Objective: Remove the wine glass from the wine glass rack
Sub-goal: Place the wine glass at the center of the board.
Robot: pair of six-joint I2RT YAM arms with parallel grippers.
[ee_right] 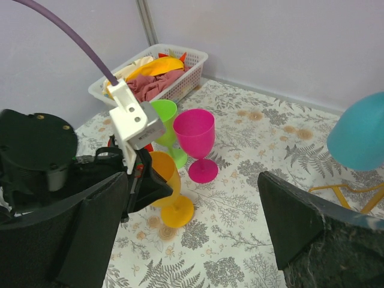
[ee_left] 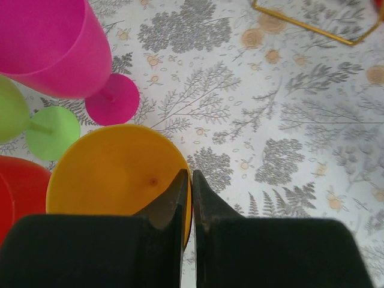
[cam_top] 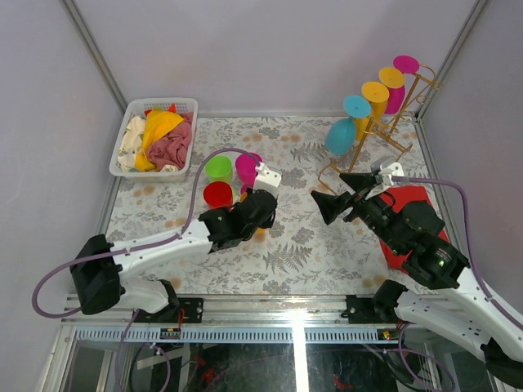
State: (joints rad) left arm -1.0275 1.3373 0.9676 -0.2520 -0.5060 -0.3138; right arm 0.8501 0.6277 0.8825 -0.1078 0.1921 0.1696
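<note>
A table under a white cloth printed with grey ferns (cam_top: 302, 245) fills the overhead view, and only that view shows both arms whole. The left arm reaches from the lower left toward the centre. The right arm angles in from the lower right over a red cloth (cam_top: 409, 200). At the upper right stands the thin gold wire wine glass rack (cam_top: 394, 144), with a teal glass (cam_top: 340, 136), two orange ones and a magenta one hanging on its slanted arms. A white slatted plastic basket (cam_top: 122, 151) of crumpled cloths sits at the upper left. The right wrist view shows what the overhead view hides: the orange plastic wine glass (ee_right: 168, 171) stands upright on its foot, off the rack, left of centre. It is just beside a magenta goblet (ee_right: 195, 135) and a green goblet (ee_right: 165, 114). A red cup (cam_top: 217, 194) shows clearly from above, and only its edge shows in the left wrist view. Up close in that view, the left gripper (ee_left: 189, 177) has its fingers pressed nearly together, pinching the orange glass's rim. The right gripper (ee_right: 192, 180) is spread wide and holds nothing, its fingers pointing toward the upper left of the overhead frame.
</note>
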